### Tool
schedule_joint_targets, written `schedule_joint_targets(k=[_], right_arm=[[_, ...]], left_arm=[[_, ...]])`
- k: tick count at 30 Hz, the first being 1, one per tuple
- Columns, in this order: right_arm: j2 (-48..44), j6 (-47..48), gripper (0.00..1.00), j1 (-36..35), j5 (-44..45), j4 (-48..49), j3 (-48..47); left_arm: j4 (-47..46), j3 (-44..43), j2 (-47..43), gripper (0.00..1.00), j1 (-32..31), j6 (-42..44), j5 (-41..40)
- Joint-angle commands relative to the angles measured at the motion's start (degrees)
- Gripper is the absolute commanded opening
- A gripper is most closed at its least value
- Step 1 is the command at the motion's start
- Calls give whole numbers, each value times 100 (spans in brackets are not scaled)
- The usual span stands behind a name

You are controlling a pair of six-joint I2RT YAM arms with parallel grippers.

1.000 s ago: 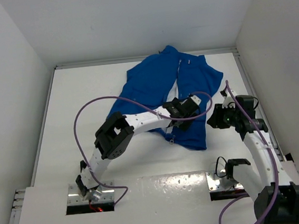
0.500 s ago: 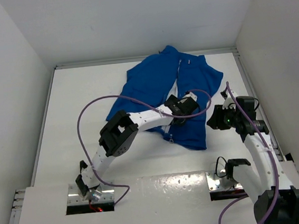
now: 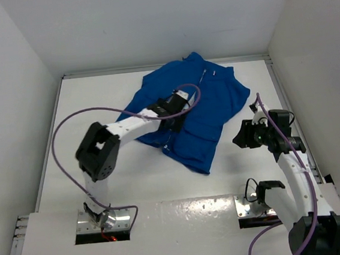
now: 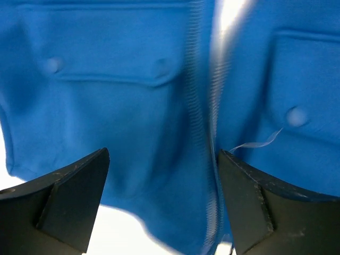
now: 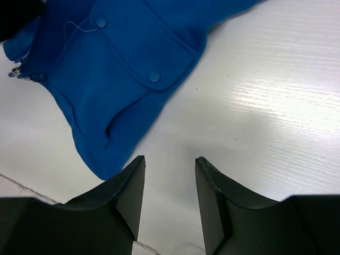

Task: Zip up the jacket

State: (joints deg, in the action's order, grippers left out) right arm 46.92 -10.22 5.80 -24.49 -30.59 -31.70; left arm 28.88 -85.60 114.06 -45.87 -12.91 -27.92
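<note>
The jacket [image 3: 216, 105] lies flat on the worktop [image 3: 94, 89], toward the far edge and a little right of the middle. Its collar [image 3: 194, 57] points at the far edge and its hem [image 3: 188, 159] slants back toward the near right corner.

The left pincer [image 4: 163, 155] hangs over the lower front with its fingers spread wide and holding nothing. The zipper [image 4: 212, 106] runs up between them, closer to one finger than the other. That view is smeared, so I cannot say how much of the teeth are already joined. A bright strip near the top suggests the front is parted higher up.

The right pincer [image 5: 169, 162] is off the cloth, over bare worktop near the right edge. Its fingers are only narrowly apart, with nothing in them. In its view a flap pocket [image 5: 143, 58] shows, and what looks like the metal slider [image 5: 16, 71] sits down at the hem.

The step in hand seems to be getting hold of that slider. To do it well:

- The left pincer should centre on the zipper line before it comes down, and close on the pull alone without pinching up a fold of cloth.
- The right pincer should pin the hem just below the slider, so the jacket does not skid across the worktop.
- The draw should then run straight along the teeth toward the collar, kept low and slow. A sideways tug would likely bunch the fabric or jam the lining in the teeth.
</note>
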Motion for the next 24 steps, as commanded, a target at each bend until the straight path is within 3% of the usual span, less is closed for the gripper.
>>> schedule_joint_targets(k=[1,7,8,9,12,13,16,20,24], right_arm=[[-16,151,44,-35,-327,53,-38],[28,327,46,-166,-486,79,-134],[63,327,46,-185,-530,88,-152],[107,327,46,-228,-557,106,-230],[256,92,46,-535,-601,281,-310],[361,21,46,-754,-592,316,-328],[598,-374,43,-1203,-382,518,-363],[871,-824,41,-1318,-65,704,-433],[1038,-1052,41,-1310,199,642,-538]], left_arm=[[-708,596,-1242,88,350,60,1026],[-394,720,-1509,78,482,419,524],[-392,834,-1597,77,595,508,733],[-540,1122,-1928,74,666,743,1562],[-682,1537,-2632,60,799,1097,3061],[-769,1721,-2713,51,738,1097,3517],[-639,1722,-2583,34,422,1036,3558],[-586,1670,-2336,32,298,817,3434],[-586,1398,-1976,38,183,615,3268]])
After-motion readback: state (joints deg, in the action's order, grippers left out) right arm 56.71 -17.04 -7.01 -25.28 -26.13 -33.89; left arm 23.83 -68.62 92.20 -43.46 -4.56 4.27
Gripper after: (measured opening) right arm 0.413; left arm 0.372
